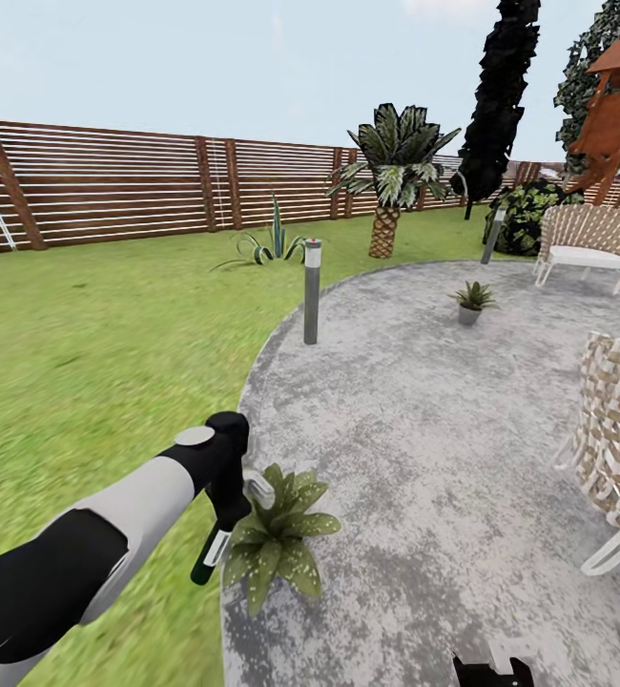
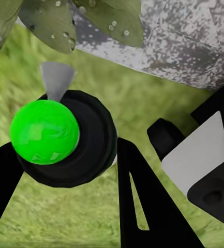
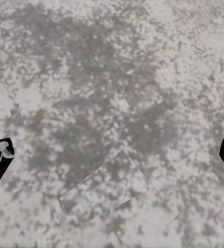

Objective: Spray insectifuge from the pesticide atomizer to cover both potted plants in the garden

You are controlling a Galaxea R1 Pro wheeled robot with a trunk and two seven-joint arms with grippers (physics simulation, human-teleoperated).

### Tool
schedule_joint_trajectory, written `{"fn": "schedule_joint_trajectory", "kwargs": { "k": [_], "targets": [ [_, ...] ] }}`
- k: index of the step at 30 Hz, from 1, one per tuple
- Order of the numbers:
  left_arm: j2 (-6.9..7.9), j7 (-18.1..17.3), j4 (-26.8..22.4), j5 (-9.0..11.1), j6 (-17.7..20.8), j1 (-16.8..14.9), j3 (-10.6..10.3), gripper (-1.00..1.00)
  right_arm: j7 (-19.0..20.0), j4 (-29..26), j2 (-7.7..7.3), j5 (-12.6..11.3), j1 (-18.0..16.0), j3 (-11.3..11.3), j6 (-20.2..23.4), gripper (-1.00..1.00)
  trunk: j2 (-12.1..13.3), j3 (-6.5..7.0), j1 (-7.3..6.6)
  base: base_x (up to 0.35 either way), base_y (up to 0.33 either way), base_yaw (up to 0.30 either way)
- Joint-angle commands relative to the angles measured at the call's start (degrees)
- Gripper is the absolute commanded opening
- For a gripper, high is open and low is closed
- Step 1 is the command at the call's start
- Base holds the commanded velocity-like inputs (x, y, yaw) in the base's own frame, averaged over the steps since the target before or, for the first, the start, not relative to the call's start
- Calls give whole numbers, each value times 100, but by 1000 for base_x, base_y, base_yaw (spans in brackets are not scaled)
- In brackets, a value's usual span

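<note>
Holding the pesticide atomizer (image 1: 217,546) clamped in left gripper (image 1: 237,515), nozzle beside near potted plant (image 1: 277,539) to wet its leaves; right gripper (image 3: 112,155) wide apart, empty, over patio (image 1: 424,429).

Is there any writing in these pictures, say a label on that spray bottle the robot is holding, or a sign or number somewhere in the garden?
No readable text anywhere.
Spray bottle in the left gripper: a pale band shows, but no letters can be made out on it.
Lamp post, fence, wicker chairs: no signs or numbers on them.
Patio under the right gripper: bare mottled concrete, no marks.
</note>
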Motion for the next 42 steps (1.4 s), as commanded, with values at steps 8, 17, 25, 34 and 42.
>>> {"fn": "schedule_joint_trajectory", "kwargs": {
  "k": [8, 17, 25, 34, 42],
  "targets": [
    [-8, -348, -10, -56, 49, 31, -337, -100, 41, -9, -12, 15, -3, -57, -16, 100, -2, -5, -1, 236, 57, 0],
    [-20, -403, -12, -109, 48, 55, -313, -100, 35, -18, -17, 15, -3, -58, -16, 100, -2, -5, -1, 127, 16, 0],
    [-24, -403, -12, -192, 39, 352, -311, -100, 41, -18, -17, 15, -3, -58, -16, 100, -2, -5, -1, 0, 0, 0],
    [-125, -403, -11, -203, 39, 365, -311, -100, 42, -10, -17, 16, -3, -50, -16, 100, -2, -5, -1, 45, 0, 0],
    [-74, -394, -8, -207, 39, 484, -337, -100, 41, -9, -17, 20, -3, -50, -16, 100, -2, -5, -1, 32, 0, 0]
  ]
}}
